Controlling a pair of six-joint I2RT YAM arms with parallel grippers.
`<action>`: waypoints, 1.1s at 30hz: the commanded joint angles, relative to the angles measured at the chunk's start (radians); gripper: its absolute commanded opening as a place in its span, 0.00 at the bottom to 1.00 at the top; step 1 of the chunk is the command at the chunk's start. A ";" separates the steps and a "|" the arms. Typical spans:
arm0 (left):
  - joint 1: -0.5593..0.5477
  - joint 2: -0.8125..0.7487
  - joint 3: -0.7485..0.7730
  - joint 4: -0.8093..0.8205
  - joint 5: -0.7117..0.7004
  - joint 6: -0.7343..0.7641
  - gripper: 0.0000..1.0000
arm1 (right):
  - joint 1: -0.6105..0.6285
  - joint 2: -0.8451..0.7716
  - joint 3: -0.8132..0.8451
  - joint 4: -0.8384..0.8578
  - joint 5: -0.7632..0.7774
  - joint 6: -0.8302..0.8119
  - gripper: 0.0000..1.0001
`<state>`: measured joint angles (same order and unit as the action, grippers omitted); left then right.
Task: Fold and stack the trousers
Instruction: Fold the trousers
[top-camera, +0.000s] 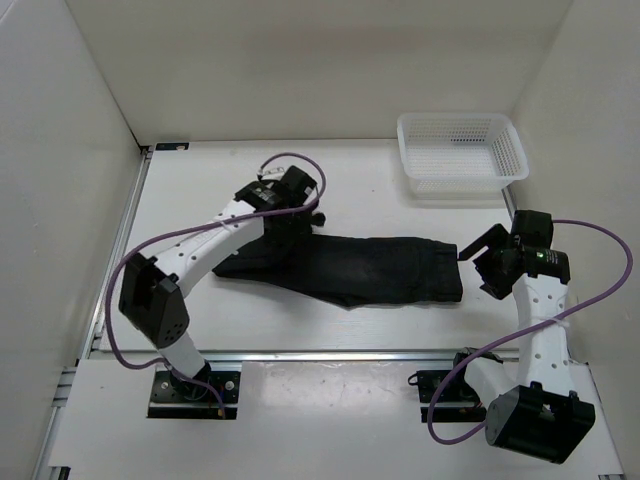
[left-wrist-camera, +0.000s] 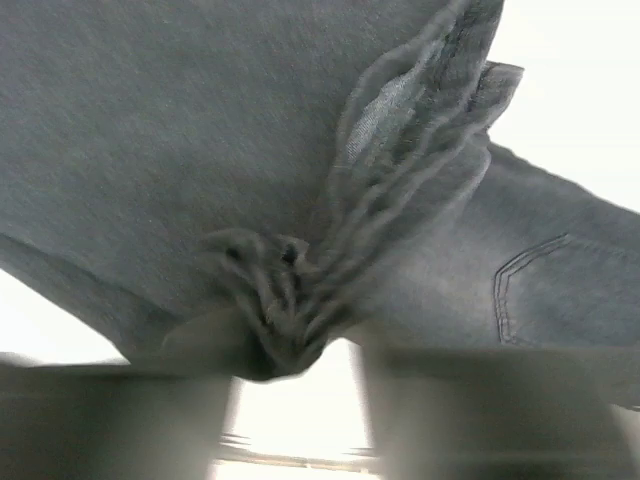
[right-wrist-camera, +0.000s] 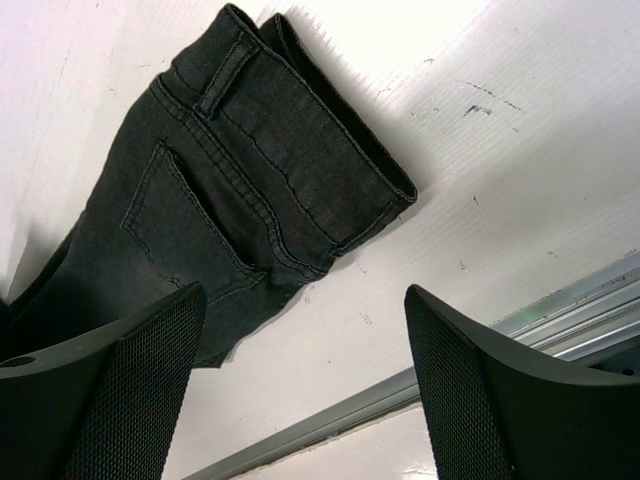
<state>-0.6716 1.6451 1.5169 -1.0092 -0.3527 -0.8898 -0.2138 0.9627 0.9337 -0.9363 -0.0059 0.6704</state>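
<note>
My left gripper releases a bunched fold of the trousers at their leg end, left of the surface centre. My right gripper is spread, gripping nothing; the waistband lies just ahead, toward the right edge.

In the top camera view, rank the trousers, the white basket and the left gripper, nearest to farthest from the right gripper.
1. The trousers: waistband end just left of the right gripper.
2. The white basket: beyond it, toward the back wall.
3. The left gripper: far left, at the trousers' other end.
</note>
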 joint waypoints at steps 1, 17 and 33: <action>-0.048 0.065 -0.061 -0.005 0.036 -0.055 0.88 | -0.002 -0.012 -0.009 0.008 0.004 -0.017 0.85; -0.103 0.461 0.287 -0.101 0.026 0.247 0.87 | -0.002 -0.012 -0.018 0.017 0.006 -0.026 0.85; -0.103 0.513 0.235 -0.097 -0.019 0.219 0.33 | -0.002 -0.012 -0.018 0.008 0.006 -0.035 0.85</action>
<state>-0.7700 2.1937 1.7611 -1.0992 -0.3447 -0.6750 -0.2138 0.9581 0.9188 -0.9348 -0.0021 0.6506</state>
